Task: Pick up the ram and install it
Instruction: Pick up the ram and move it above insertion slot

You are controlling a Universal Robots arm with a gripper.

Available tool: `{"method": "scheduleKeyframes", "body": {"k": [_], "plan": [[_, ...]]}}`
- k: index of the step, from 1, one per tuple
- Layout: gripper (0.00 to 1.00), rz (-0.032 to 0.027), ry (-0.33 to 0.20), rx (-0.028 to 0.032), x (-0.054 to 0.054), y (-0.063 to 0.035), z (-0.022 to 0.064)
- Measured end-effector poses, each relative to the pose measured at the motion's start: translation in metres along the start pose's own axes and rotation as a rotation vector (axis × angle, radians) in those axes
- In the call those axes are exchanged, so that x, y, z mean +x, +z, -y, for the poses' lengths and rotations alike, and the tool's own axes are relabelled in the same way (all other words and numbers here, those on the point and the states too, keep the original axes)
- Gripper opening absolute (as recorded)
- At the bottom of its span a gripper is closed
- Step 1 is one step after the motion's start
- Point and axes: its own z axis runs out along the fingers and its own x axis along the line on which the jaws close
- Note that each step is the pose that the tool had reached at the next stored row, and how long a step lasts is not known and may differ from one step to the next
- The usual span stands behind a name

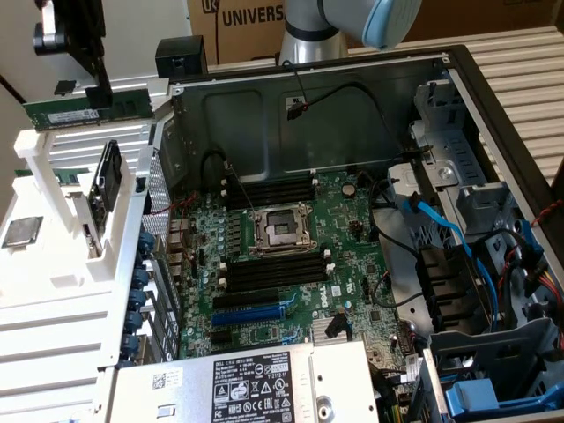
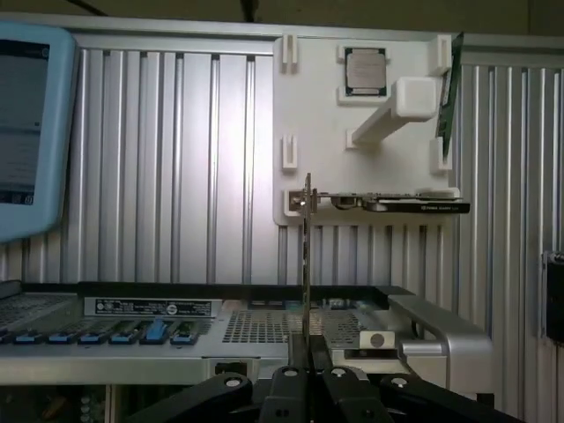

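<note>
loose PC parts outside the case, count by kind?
ram sticks: 2 (the ram held in the gripper, spare stick on the white rack)
CPU chip: 1
black expansion card: 1
Total: 4

A ribbed, silver-grey metal work surface [image 1: 515,66] made of long parallel slats stretches beneath the whole scene; behind it stand brown cardboard boxes [image 1: 242,26], one printed with large dark capital letters; a screen [image 2: 26,132] in a pale blue frame sits at one edge; soft, even indoor light falls across everything.
</note>
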Motion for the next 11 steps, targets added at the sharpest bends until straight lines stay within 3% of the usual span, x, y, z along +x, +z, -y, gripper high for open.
{"method": "scheduleKeyframes", "body": {"k": [3, 4, 9, 11], "plan": [[0.13, 0.0000, 0.000, -0.0052, 0.000, -0.0006, 0.0185], [0.13, 0.0000, 0.001, -0.0106, 0.000, -0.0011, 0.0365], [0.13, 0.0000, 0.001, -0.0189, 0.001, -0.0017, 0.0585], [0.13, 0.0000, 0.001, -0.0255, 0.001, -0.0021, 0.0710]]}}
